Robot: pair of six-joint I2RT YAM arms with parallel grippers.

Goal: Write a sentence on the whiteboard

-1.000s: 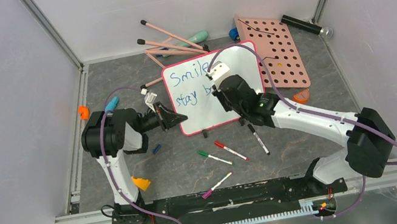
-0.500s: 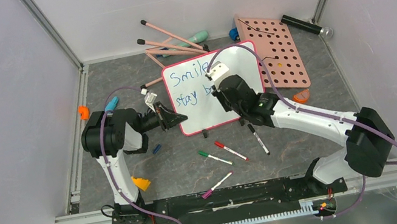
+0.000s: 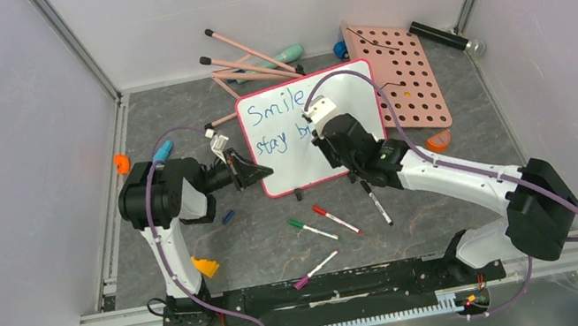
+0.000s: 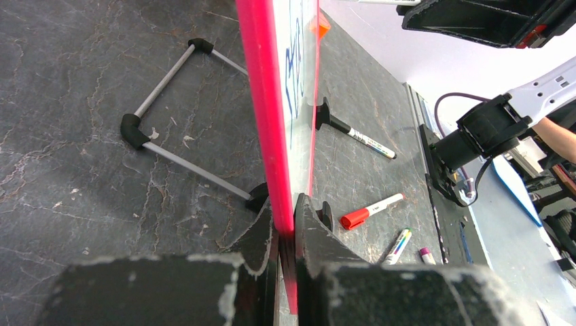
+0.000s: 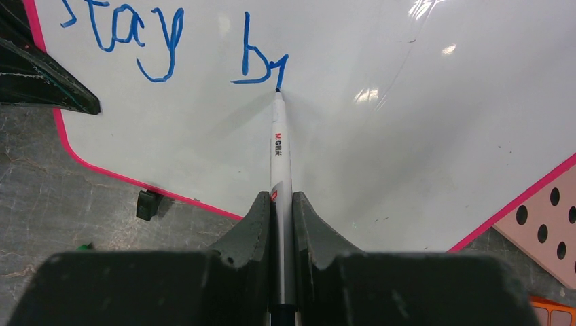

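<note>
My right tool point(image 5: 282, 198) pinches the marker point(image 5: 279, 136), tip at 12 o'clock on the sentence point(image 5: 246, 47); bare board point(image 5: 407, 136) lies toward 3 o'clock.

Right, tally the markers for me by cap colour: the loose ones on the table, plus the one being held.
Green-capped marker: 1
Red-capped marker: 1
Black-capped marker: 1
Pink-capped marker: 1
Blue-ink marker held in the right gripper, cap not in view: 1
Total: 5
</note>
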